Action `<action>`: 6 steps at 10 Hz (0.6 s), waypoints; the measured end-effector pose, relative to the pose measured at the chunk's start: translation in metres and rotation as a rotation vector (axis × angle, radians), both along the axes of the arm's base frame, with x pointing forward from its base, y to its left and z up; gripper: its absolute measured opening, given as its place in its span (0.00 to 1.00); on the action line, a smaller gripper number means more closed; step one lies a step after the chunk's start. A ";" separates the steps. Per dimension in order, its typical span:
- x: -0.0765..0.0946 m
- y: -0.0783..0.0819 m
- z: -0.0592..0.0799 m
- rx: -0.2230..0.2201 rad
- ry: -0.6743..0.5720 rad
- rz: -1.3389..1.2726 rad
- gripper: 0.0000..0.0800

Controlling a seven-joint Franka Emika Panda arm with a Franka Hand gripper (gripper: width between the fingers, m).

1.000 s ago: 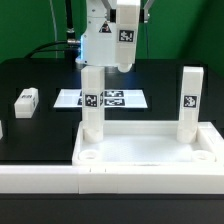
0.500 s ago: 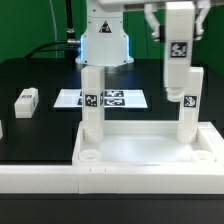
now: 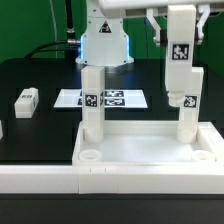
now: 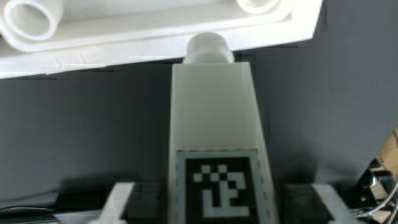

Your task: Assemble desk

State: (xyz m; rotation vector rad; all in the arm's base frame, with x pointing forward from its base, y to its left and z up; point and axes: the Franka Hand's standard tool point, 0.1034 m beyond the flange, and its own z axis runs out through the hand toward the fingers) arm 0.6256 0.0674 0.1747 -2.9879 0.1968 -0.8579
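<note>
Your end effector [image 4: 217, 203] is clamped on the held leg [image 3: 180, 55], a white block. Its fingers [image 4: 121, 203] press both flat sides of the leg's marker-tagged end. The leg hangs upright in the air toward the exterior view's right, with its peg pointing away from the fingers toward the tabletop [image 3: 150, 150].

Treat this leg as light, rigid moulded plastic with smooth, probably slippery faces. A firm squeeze across the flat sides near the tagged end, as you have it, should stop it twisting. It will not flex, so I judge a crooked approach to a socket would jam.

The tabletop is a shallow rimmed tray lying on the black counter [image 3: 40, 125], and its basin holds nothing. The left leg [image 3: 92, 100] and the right leg [image 3: 188, 118] stand upright at its far corners, the right one partly hidden behind the held leg. The near sockets [image 3: 90, 157] look empty. A loose leg [image 3: 25, 99] lies on the counter near the marker board [image 3: 112, 98], apart from the tray.
</note>
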 end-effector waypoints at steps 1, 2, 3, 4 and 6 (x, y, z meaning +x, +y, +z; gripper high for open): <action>0.012 0.005 -0.007 -0.013 -0.007 0.010 0.36; 0.018 0.006 -0.014 -0.030 -0.020 0.028 0.36; 0.018 0.006 -0.014 -0.029 -0.016 0.027 0.36; 0.018 0.006 -0.014 -0.030 -0.017 0.027 0.36; 0.015 0.011 -0.018 -0.020 -0.010 0.019 0.36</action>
